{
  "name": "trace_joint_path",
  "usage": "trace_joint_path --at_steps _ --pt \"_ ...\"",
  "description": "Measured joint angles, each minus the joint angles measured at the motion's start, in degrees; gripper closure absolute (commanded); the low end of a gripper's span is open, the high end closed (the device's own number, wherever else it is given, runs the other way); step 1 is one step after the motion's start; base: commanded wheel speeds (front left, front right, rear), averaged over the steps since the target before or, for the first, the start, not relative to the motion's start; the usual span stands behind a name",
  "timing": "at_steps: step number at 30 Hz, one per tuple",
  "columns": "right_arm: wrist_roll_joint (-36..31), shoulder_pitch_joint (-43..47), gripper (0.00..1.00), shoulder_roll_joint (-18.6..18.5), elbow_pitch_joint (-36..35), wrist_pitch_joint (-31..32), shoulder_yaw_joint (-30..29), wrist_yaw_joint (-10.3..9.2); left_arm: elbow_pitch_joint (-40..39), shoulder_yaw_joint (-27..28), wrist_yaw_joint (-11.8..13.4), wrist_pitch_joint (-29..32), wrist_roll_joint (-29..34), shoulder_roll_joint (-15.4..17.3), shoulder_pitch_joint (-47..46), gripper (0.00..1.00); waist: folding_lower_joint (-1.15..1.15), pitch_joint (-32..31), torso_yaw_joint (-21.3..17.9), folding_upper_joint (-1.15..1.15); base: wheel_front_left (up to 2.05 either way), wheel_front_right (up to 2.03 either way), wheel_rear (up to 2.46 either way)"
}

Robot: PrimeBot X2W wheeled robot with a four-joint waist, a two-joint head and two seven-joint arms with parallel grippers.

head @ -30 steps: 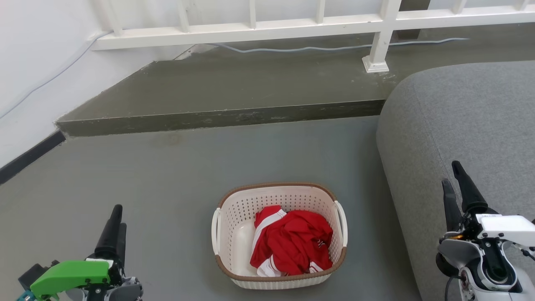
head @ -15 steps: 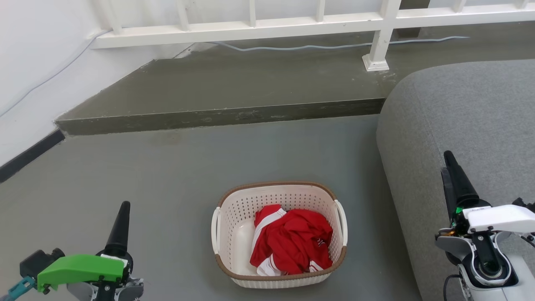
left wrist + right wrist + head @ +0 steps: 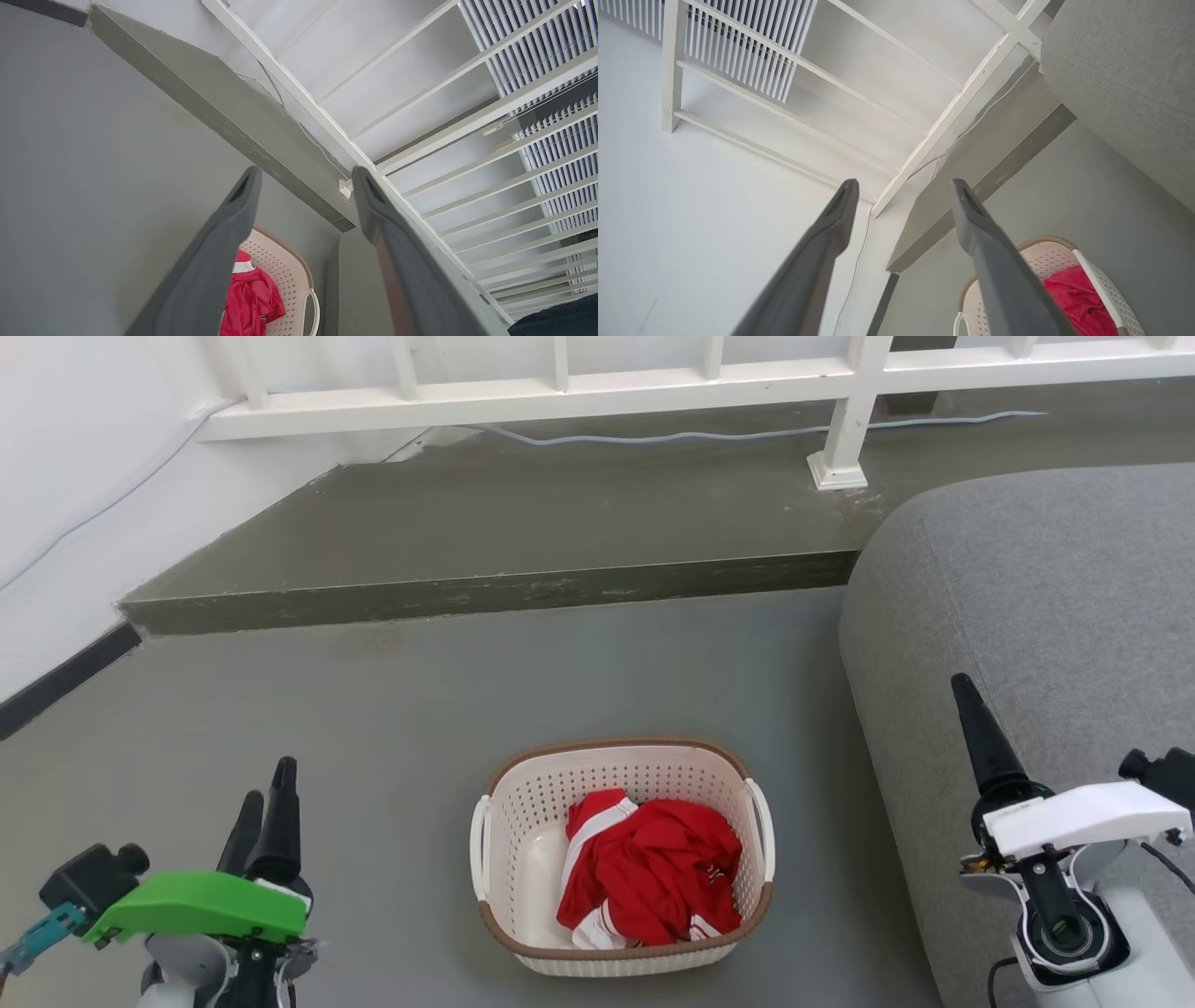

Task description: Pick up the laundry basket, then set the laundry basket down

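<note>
Basket (image 3: pixel 611 775): on the floor (image 3: pixel 420 709), red cloth (image 3: pixel 653 873) inside, beside the sofa (image 3: pixel 1027 597)
Left gripper (image 3: pixel 268 793): fingers apart, empty, well left of the basket
Right gripper (image 3: pixel 971 719): fingers apart, empty, over the sofa

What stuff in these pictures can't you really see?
Head view: part of the bottom of the laundry basket, hidden under the red clothes.
Left wrist view: part of the basket, behind a finger of the left gripper and past the bottom edge.
Head view: the grey sofa, cut off by the right edge.
</note>
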Motion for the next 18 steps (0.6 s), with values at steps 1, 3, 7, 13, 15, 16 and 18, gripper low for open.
trace_joint_path --at_steps 1,3,7,13,15,16,18 --pt "-1.05 -0.16 0.0 -0.18 0.18 -0.18 0.29 -0.01 -0.18 -0.18 0.03 -0.04 1.05 0.0 -0.05 0.0 0.0 0.03 -0.01 0.0 0.0 0.0 0.0" --pt "-3.03 -0.59 0.0 -0.64 0.32 -0.69 0.93 -0.03 -0.4 -0.58 0.45 -0.59 3.31 0.0 -0.05 0.0 0.0 0.07 -0.04 0.0 0.0 0.0 0.0" --pt "-6.26 -0.79 0.0 -0.79 0.55 -1.35 2.03 -0.09 -0.8 -1.51 0.89 -1.34 6.79 -0.12 -0.05 0.0 0.0 0.11 -0.09 0.0 0.0 0.0 0.0" --pt "-10.61 -1.08 0.0 -0.85 0.88 -2.65 3.41 -0.64 -1.45 -2.47 1.04 -2.42 11.98 -0.38 -0.09 0.0 0.0 0.21 -0.07 0.0 0.0 0.0 0.0" --pt "-12.02 -1.52 0.0 -0.85 0.86 -2.97 3.44 -0.92 -1.65 -2.78 1.07 -2.9 13.84 -0.38 -0.16 0.0 0.0 0.25 -0.06 0.0 0.0 0.0 0.0" --pt "-12.72 -1.83 0.0 -0.85 0.82 -3.27 3.45 -1.15 -1.78 -2.93 1.08 -3.07 14.44 -0.38 -0.25 0.0 0.0 0.27 -0.06 0.0 0.0 0.0 0.0" --pt "-14.39 -2.05 0.0 -0.85 0.74 -3.55 3.55 -1.15 -2.07 -3.26 1.48 -3.58 16.37 -0.42 -0.32 0.0 0.0 0.31 -0.06 0.0 0.0 0.0 0.0"
